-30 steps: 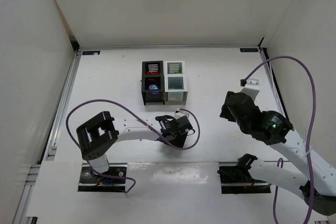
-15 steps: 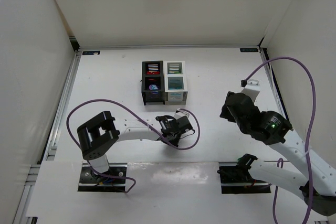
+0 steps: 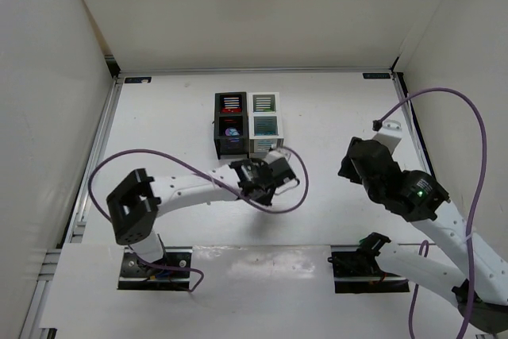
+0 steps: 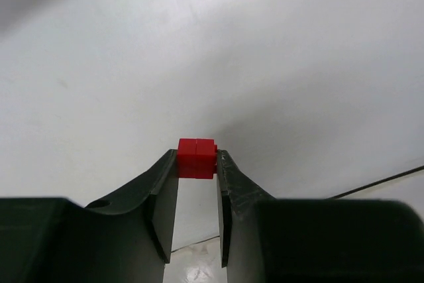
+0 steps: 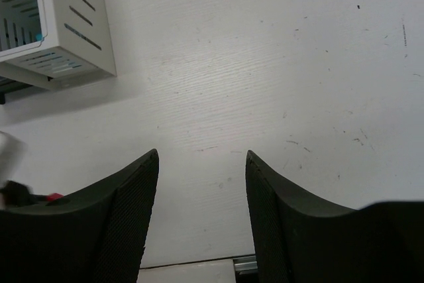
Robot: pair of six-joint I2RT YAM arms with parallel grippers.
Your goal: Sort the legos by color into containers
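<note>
The left gripper (image 4: 197, 167) was clamped on a red brick (image 4: 197, 157), seemingly clear of the table (image 4: 298, 64): the carrying step. Next, I judge, it needed to reach the black bin (image 3: 229, 126) just ahead, where red showed, beside the white bin (image 3: 264, 125). The right gripper (image 5: 202, 164) stood apart, empty. No writing was legible.

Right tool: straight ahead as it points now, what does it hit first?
Likely bare table; nothing shows ahead of the open right tool. The white bin sits off to the side of that line, though depth is unclear.
</note>
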